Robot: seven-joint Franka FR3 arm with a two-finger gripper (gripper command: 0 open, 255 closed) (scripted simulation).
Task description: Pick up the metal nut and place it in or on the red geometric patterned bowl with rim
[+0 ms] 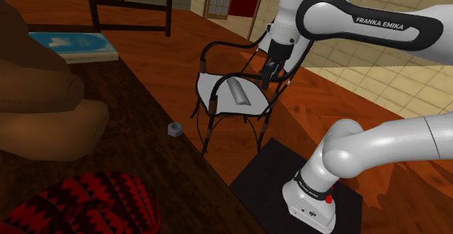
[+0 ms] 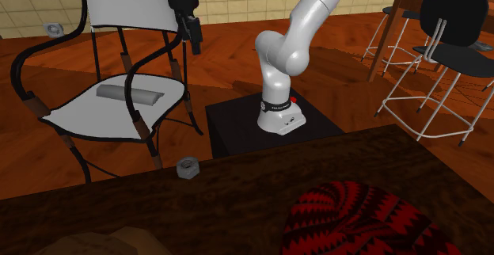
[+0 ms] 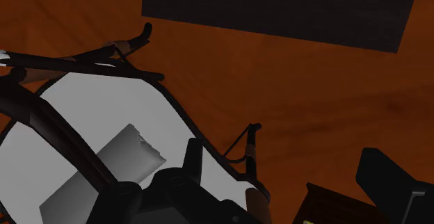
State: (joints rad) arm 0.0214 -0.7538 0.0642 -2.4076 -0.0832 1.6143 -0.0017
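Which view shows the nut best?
Second exterior view: the nut sits close to the camera, near the edge of the table, hex shape and hole clear. The shoulder view has it too, smaller and farther off. The wrist view looks down at the chair seat instead.

White arm (image 1: 392, 142), dark joints (image 1: 328, 9), FRANKA EMIKA lettering (image 1: 381, 23); poss. red btn (image 1: 330, 198) at base (image 1: 305, 202).

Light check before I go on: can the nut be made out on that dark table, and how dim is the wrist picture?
Shoulder view: the grey nut reads pale against the dark table. Second exterior view: the nut is just as clear, no glare on it. Wrist view: dim overall, the white chair seat its brightest patch, the floor a dull brown.
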